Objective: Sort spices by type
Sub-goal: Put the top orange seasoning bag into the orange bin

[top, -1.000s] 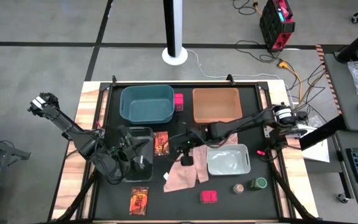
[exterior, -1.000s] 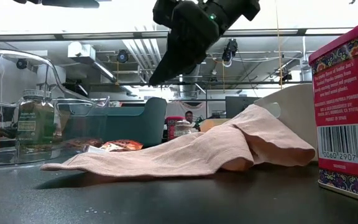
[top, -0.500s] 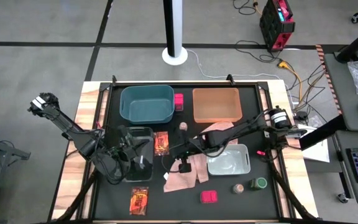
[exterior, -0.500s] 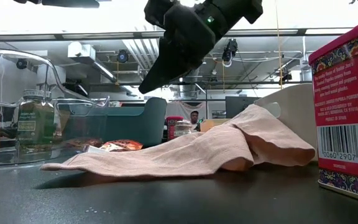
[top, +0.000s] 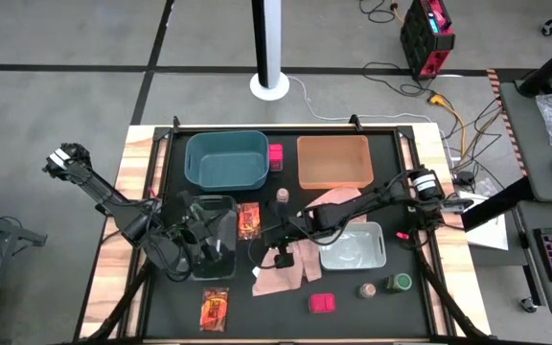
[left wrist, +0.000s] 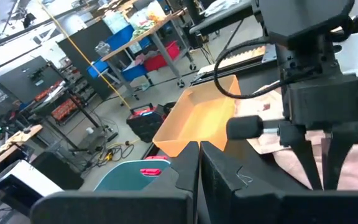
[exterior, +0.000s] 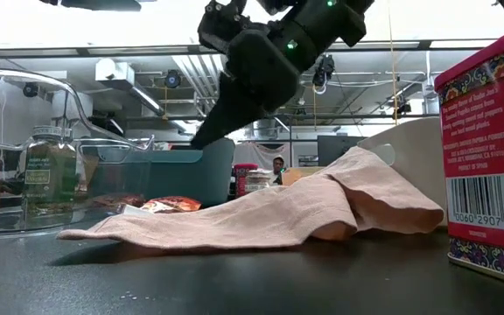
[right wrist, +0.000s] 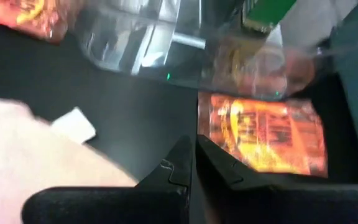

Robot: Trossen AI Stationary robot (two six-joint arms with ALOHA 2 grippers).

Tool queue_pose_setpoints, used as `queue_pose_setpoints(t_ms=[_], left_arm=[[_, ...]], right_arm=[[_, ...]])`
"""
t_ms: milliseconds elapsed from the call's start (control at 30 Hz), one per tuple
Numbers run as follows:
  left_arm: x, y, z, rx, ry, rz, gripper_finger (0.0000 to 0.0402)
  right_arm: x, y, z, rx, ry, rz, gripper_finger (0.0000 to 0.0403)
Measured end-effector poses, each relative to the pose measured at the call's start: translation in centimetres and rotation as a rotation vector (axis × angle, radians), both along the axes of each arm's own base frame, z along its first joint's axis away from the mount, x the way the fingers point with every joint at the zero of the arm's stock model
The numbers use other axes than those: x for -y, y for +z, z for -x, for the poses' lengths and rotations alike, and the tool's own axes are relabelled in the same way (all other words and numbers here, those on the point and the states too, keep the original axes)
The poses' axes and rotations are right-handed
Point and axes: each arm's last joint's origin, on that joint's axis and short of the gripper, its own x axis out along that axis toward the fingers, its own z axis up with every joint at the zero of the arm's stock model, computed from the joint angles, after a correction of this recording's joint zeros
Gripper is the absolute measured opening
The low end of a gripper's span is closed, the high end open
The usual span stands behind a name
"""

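The right tool (top: 278,255), fingers pressed together and empty, hangs over the surface (top: 353,307) at the pink cloth's (top: 281,276) left edge, just right of the orange-red packet (top: 248,220). To lift that packet cleanly it should spread first, then descend squarely over one edge. The left tool (left wrist: 199,163), also pressed together, waits above the clear bin (top: 209,240).

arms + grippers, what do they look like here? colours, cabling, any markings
Both arms are dark, near-black jointed links. The left gripper and right gripper have two slim, tapered dark fingers. The right arm has a white-banded joint, loose black cables, and small green lights on its wrist housing in the low view. No readable markings.
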Motion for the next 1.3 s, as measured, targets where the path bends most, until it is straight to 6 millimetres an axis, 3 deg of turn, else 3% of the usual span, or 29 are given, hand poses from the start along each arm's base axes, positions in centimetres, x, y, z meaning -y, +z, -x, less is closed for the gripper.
queue_pose_setpoints(t_ms=[367,533,800,1200,1300], left_arm=[[-0.1,0.3,-0.2,0.047,0.016,0.047,0.0],[-0.4,0.5,0.1,0.104,0.167,0.006,0.0],[-0.5,0.3,0.1,0.08,0.173,-0.029,0.0],[-0.5,0.1,0.1,0.061,0.173,-0.047,0.0],[-0.5,0.1,0.1,0.059,0.174,-0.049,0.0]], right_arm=[[0.0,-0.4,0.1,-0.005,0.062,0.068,0.0013],[0.0,-0.3,0.1,-0.002,0.082,0.09,0.0013],[0.6,-0.1,-0.2,0.023,0.056,0.072,0.0013],[0.7,-2.7,-1.3,0.037,0.048,0.055,0.0014],[0.8,-3.6,-1.5,0.027,0.041,0.051,0.0035]])
